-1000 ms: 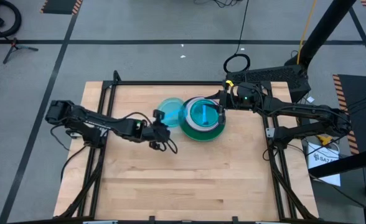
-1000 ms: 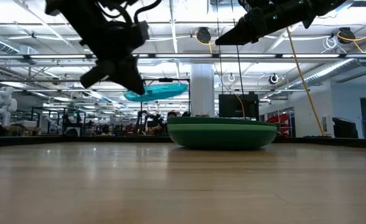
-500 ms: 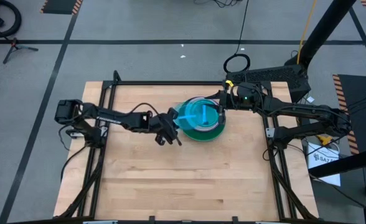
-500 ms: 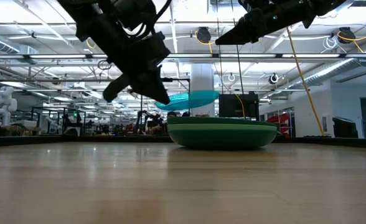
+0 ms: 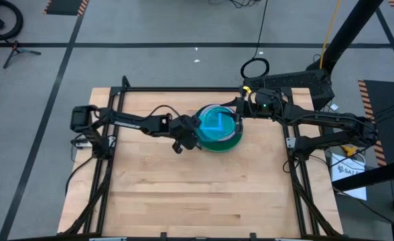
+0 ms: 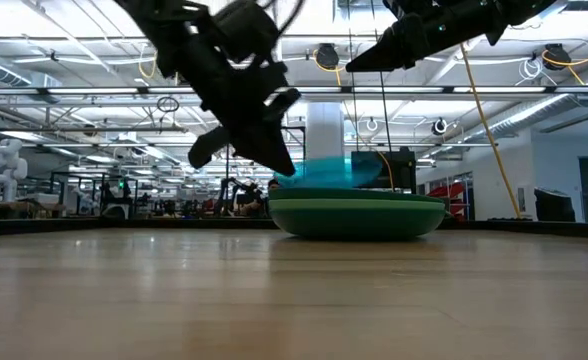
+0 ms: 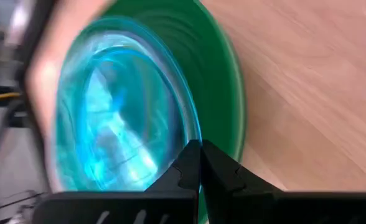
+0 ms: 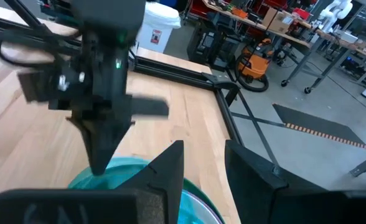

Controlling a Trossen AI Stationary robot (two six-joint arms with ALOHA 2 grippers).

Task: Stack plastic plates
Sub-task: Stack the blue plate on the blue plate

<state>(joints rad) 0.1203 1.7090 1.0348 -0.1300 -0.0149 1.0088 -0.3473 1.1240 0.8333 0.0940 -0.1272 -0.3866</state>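
A wooden table (image 5: 183, 194) seen from above, with two dark robot arms. Near its far middle sits a stack of plates with a green plate (image 5: 232, 141) at the bottom. The left end effector (image 5: 191, 138) is pinched tight on the rim of a blue plate (image 5: 216, 123), holding it directly over the stack, just above the green plate. The right end effector (image 5: 239, 120) hangs above the stack's far right edge, its fingers partly apart and gripping nothing.
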